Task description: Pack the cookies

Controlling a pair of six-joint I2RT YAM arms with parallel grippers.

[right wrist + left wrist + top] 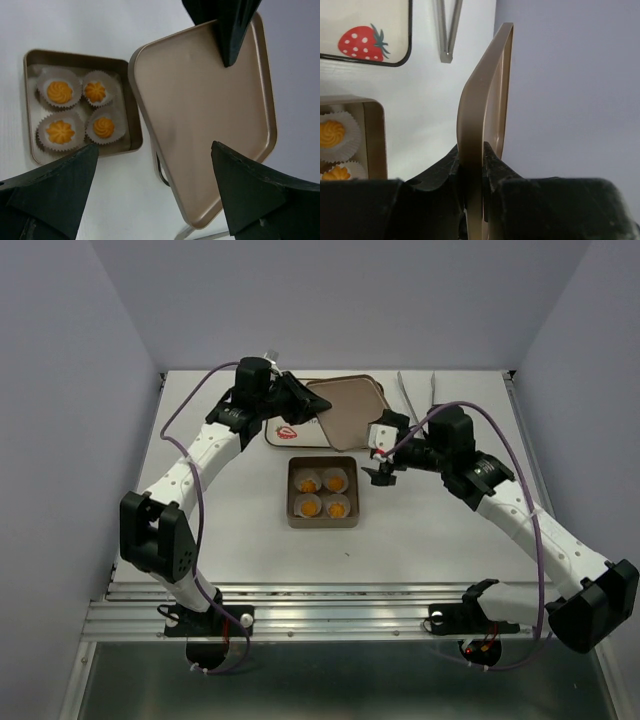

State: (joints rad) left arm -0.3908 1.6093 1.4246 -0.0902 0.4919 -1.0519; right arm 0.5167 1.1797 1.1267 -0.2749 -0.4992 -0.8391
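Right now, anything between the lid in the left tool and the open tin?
Nothing visible. The lid, pinched by the left tool, hangs tilted beyond the tin; four cookies sit inside. The open right tool hovers just right of the tin, beside that path, not across it.

Left arm [195, 465] and right arm [530, 525]: same build, white link shells, black joint housings. One purple cable [200, 520] runs outside each arm in loose loops. Bases [215, 625] black, at the table's [420, 550] near edge. Small red lights on the base nearer the table's right corner. Left end effector [470, 155] and right end effector [155, 146]: matt black, wedge-shaped fingers [50, 195]. White block with red mark behind the right one.
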